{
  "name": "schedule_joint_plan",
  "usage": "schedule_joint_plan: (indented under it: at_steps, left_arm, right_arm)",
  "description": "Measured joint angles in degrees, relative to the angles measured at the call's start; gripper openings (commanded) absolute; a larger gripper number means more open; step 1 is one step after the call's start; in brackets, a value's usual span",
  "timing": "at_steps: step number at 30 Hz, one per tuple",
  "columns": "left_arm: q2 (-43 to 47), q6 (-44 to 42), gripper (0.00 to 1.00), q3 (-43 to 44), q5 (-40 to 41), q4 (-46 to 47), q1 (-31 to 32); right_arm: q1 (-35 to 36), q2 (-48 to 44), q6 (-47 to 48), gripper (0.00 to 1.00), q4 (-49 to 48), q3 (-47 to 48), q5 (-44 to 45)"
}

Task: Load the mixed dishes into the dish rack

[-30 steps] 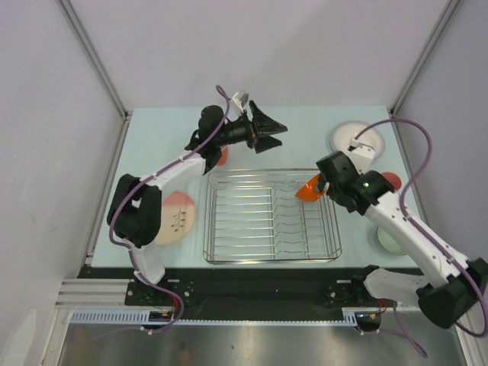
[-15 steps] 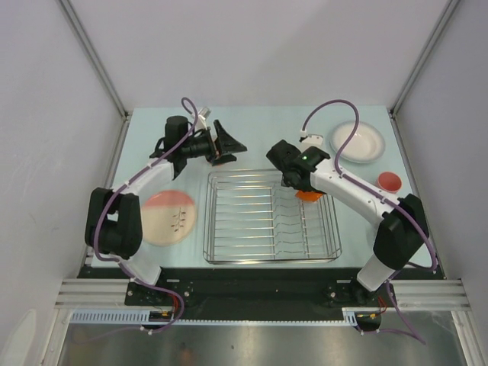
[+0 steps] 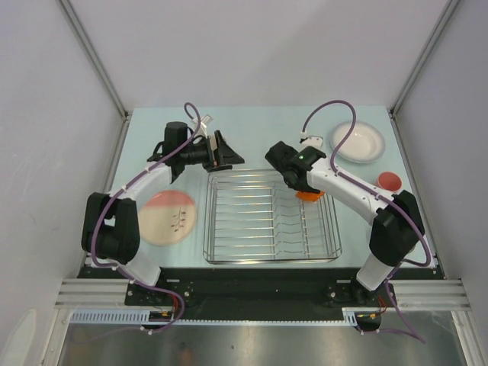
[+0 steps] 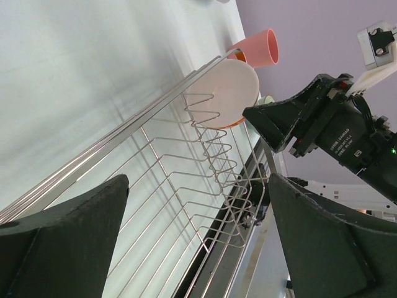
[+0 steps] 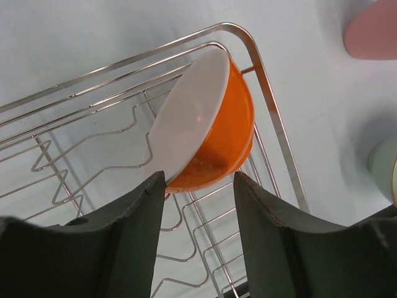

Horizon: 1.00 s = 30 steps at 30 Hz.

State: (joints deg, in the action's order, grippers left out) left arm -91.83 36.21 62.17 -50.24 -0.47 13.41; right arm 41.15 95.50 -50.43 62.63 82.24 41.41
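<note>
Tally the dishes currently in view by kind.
Plates: 2 (pink plate, white plate)
Bowls: 2 (orange-and-white bowl, pale green bowl)
Tumblers: 1 (pink tumbler)
Total: 5

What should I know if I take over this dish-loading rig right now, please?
Left gripper: open, empty, hovering by the dish rack's far-left corner.
Right gripper: jaws apart over the orange-and-white bowl.
Done: that bowl leans on edge in the rack's far-right corner.
Left: pink plate on the table left of the rack; white plate, pink tumbler and pale green bowl to its right. Orange mug not in view.
</note>
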Motion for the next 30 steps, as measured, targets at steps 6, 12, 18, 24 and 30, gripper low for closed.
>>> schedule_joint_plan:
  at_steps: [6, 12, 18, 24, 30]
  left_arm:
    - [0.0, -2.9, 1.0, 0.0, 0.0, -1.7, -0.1]
    - [0.0, -4.5, 1.0, 0.0, 0.0, -3.1, -0.5]
    - [0.0, -5.7, 1.0, 0.0, 0.0, -3.2, -0.7]
    - [0.0, -7.1, 1.0, 0.0, 0.1, -3.2, -0.7]
    - [-0.4, -7.8, 1.0, 0.0, 0.0, -3.1, -0.7]
  right_arm:
    - [-0.2, 1.7, -0.4, 0.52, -0.3, 0.1, 0.1]
    - [-0.4, 2.6, -0.9, 0.32, -0.1, 0.1, 0.5]
    - [-0.8, 2.2, -1.6, 0.23, 0.5, 0.3, 3.6]
    - [-0.9, 2.3, -2.0, 0.28, 0.6, 0.3, 4.0]
    - [-0.9, 2.7, -2.4, 0.26, 0.6, 0.3, 4.3]
